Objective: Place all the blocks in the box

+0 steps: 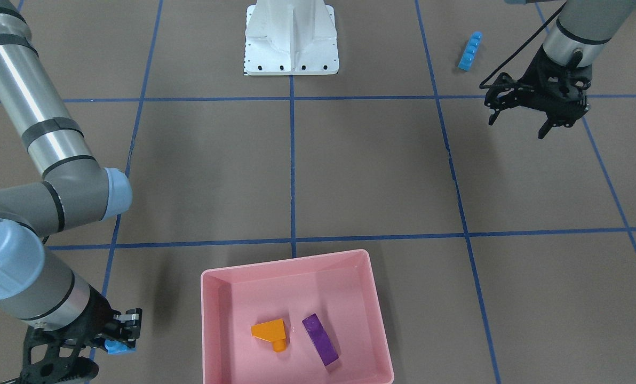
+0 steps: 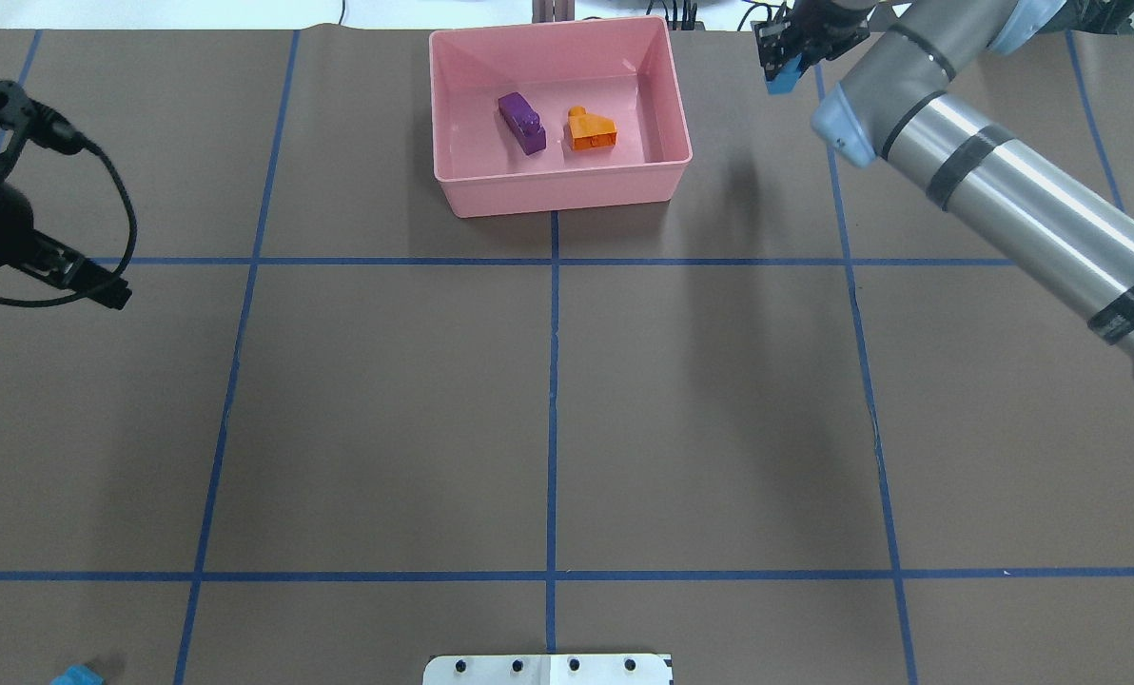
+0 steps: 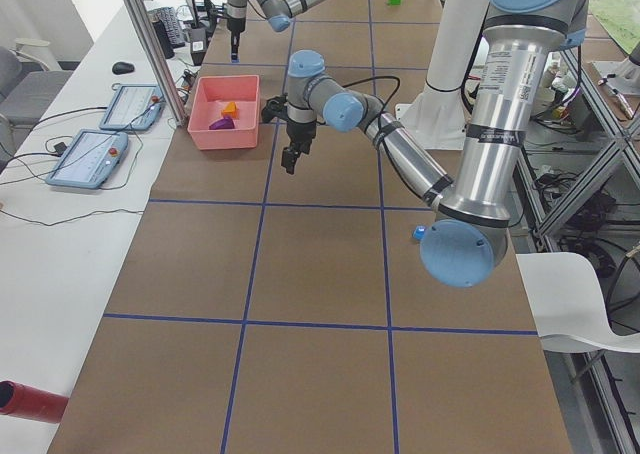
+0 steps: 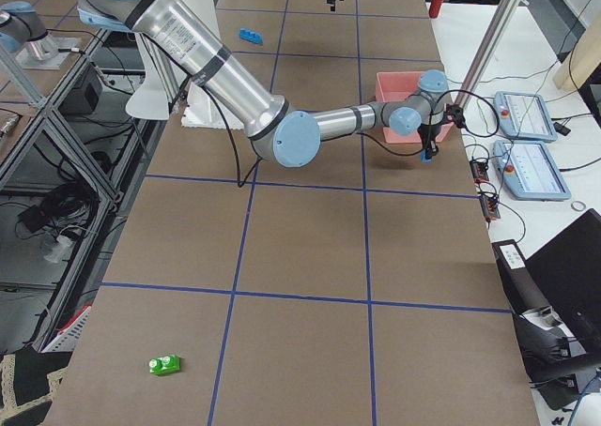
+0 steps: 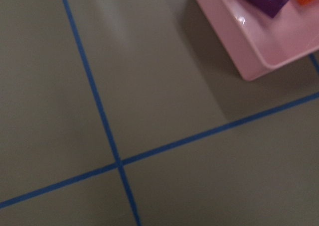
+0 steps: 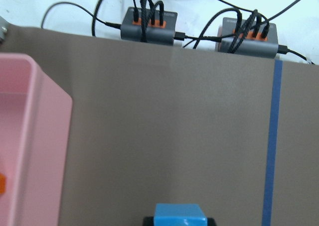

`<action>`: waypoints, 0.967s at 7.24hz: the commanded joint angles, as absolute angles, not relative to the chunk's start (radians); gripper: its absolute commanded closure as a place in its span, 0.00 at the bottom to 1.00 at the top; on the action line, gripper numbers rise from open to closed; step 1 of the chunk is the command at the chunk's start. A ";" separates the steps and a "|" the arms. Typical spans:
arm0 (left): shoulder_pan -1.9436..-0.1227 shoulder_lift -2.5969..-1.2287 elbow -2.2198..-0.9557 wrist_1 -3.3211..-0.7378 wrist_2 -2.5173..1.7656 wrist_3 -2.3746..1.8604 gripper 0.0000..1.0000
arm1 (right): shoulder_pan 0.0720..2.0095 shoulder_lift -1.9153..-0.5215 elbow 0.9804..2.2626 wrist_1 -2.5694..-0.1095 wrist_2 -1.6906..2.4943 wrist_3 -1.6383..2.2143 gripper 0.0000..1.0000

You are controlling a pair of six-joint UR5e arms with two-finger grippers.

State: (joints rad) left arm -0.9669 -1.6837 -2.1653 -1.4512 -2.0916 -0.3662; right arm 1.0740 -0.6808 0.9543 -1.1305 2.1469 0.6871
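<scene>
right hand (image 1: 114, 344) clamping small blue block (image 6: 180, 217), hovering just beside box (image 1: 283, 261) | orange block (image 1: 270, 332) and purple bar (image 1: 320, 340) lying in box | left hand (image 1: 516, 128) hanging wide open, gripping nothing, long light-blue block (image 1: 470, 50) near it on tabletop (image 1: 350, 170) | green block (image 4: 164, 363) lying well apart from both hands
</scene>
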 commanded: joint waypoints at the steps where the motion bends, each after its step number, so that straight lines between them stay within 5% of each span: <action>1: -0.907 -1.550 -2.206 -1.466 -2.088 -0.238 0.00 | 1.143 -0.611 1.035 -1.241 2.308 0.772 1.00; 4: -0.679 -1.256 -2.207 -1.858 -2.018 -0.546 0.00 | 1.065 -0.476 0.979 -1.246 2.262 0.995 1.00; 7: -0.536 -1.167 -2.209 -1.956 -2.005 -0.690 0.00 | 0.942 -0.399 0.891 -1.220 2.067 1.052 1.00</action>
State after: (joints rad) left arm -0.5890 -1.1946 -2.2079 -1.9288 -2.0087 -0.6337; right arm 0.9884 -0.4260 0.9247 -1.2326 2.1429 1.0414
